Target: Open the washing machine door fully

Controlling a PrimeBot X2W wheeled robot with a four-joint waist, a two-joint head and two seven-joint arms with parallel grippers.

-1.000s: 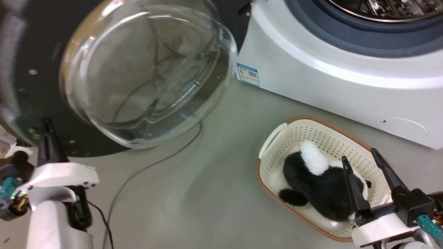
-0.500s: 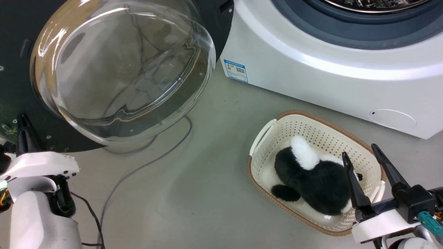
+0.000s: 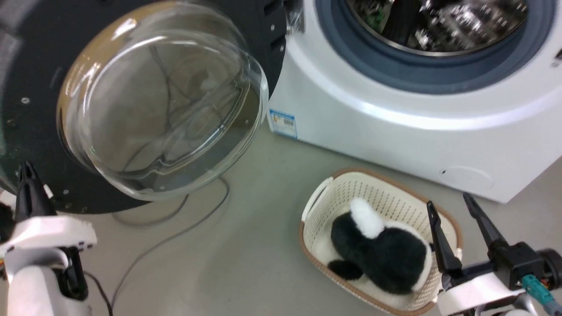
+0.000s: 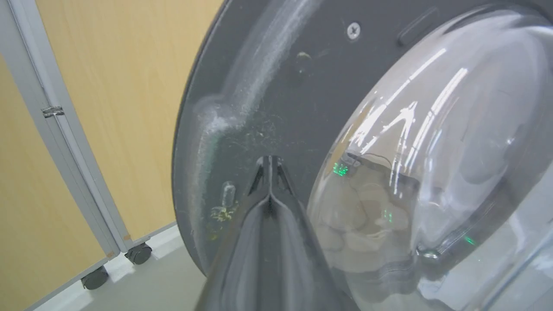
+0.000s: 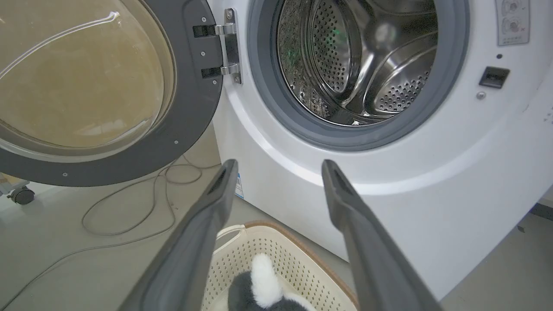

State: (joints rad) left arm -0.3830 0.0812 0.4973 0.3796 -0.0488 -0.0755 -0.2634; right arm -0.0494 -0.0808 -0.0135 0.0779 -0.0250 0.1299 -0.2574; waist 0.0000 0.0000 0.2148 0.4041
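The washing machine door (image 3: 35, 131) stands swung out to the left of the white washing machine (image 3: 395, 131), its inner black face and clear domed glass (image 3: 162, 105) turned toward me. The same door (image 5: 190, 108) hangs on its hinge in the right wrist view, next to the open steel drum (image 5: 358, 65). My left gripper (image 3: 27, 169) is shut, its tip against the door's lower left rim. From the left wrist, the shut fingers (image 4: 270, 162) point at the black door face (image 4: 268, 86). My right gripper (image 3: 448, 204) is open above the basket with nothing between its fingers.
A cream perforated basket (image 3: 386, 193) with a black-and-white plush toy (image 3: 382, 250) sits on the floor in front of the machine. A grey cable (image 3: 167, 239) loops across the floor under the door. A wood-panel partition on castors (image 4: 86, 129) stands behind the door.
The head camera has tilted up, bringing the drum opening into view. My left gripper stays at the door's lower rim, and the right gripper stays open over the basket.
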